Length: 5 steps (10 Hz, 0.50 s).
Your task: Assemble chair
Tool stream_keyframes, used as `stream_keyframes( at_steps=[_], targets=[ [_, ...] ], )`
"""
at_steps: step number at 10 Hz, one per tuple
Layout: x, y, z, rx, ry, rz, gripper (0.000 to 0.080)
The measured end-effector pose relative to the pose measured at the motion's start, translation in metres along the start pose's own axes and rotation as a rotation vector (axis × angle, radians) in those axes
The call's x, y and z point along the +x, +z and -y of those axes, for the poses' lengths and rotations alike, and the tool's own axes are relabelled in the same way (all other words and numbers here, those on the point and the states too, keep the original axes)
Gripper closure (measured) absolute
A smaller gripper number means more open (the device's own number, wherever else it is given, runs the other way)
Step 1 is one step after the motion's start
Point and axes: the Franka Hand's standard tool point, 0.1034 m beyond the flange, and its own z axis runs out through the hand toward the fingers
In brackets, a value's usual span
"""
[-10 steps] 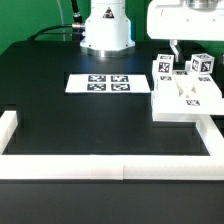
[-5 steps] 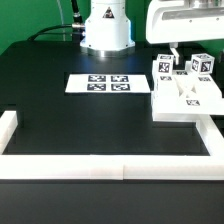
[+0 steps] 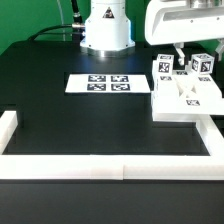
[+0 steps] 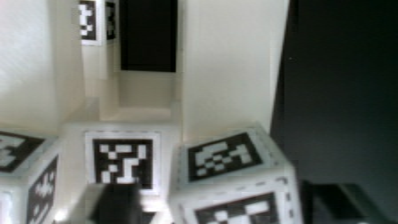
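exterior brightness: scene is evenly and brightly lit; white parts [image 3: 185, 98] and border rails [image 3: 110, 167] are near blown out against the black table [image 3: 90, 125].
glare: a soft sheen is seen on the table's far edge.
shadows: only faint, short ones are cast beside the parts.
exterior sharpness: low resolution, tags readable but soft.
wrist view: fairly clear; tag blocks [image 4: 125, 160] up close are readable, only the gripper fingers are blurred, dark side is underexposed.

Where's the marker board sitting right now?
In the exterior view the marker board lies flat on the black table, just in front of the robot base and to the left of the chair parts.
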Motion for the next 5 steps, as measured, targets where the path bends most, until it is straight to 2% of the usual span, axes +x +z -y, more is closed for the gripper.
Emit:
stream_keyframes(
  at_steps=[1,5],
  targets=[
    [0.0000,0.0000,0.0000,0.000,0.013,0.000,0.0513],
    [0.0013,-0.0002,-0.0024,0.006,0.181,-0.006,0.0513]
  ],
)
